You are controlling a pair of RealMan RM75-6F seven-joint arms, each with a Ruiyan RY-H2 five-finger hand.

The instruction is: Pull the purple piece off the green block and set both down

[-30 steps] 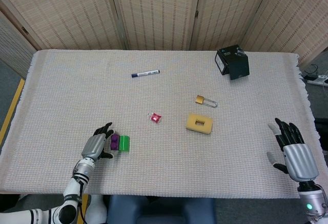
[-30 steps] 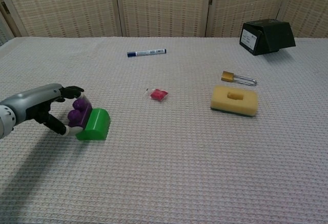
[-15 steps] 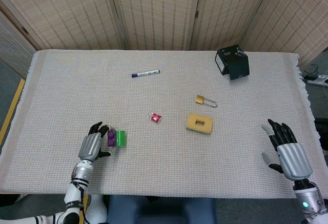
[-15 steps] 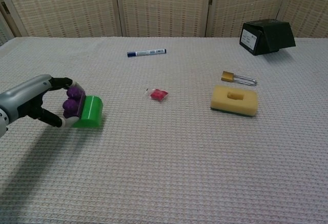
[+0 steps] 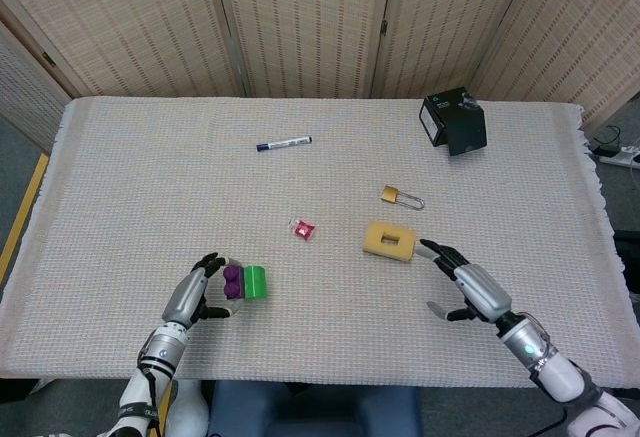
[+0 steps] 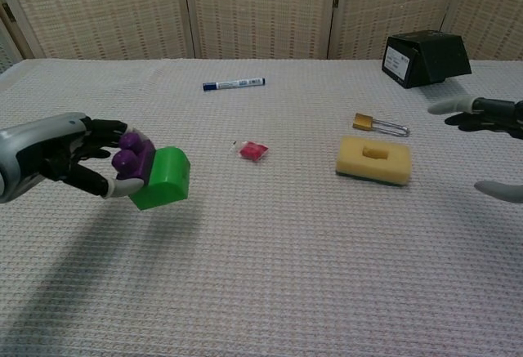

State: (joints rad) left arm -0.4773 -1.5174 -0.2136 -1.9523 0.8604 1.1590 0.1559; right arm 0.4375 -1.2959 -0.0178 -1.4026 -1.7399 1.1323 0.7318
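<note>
Lower left of the head view: the left hand (image 5: 190, 302) grips the small purple studded plastic piece (image 5: 232, 279), its fingers curled around it, with the rounded green plastic block (image 5: 254, 282) attached on the side away from the palm. In the chest view, at left of centre, the joined pair (image 6: 151, 171) appears raised clear of the woven beige tablecloth (image 6: 270, 259) and tilted. Lower right of the head view: the right hand (image 5: 462, 285) holds nothing, fingers spread and pointing toward frame centre, just beside the yellow rectangular sponge with a central slot (image 5: 389, 241); in the chest view only its fingertips (image 6: 458, 105) enter at the right edge.

Step in hand, as judged: the pair has been picked up and the two parts are not yet separated. The next move calls for the free right hand to cross to the lower left and grip the green block, so that the two hands can pull apart; after that each part goes down on the cloth.

Writing: the black box (image 5: 454, 123) at upper right carries a pale label, too small to read. The blue-and-white marker pen (image 5: 284, 143), the brass padlock (image 5: 399, 197) and the small red wrapped item (image 5: 302, 228) show no legible text.
</note>
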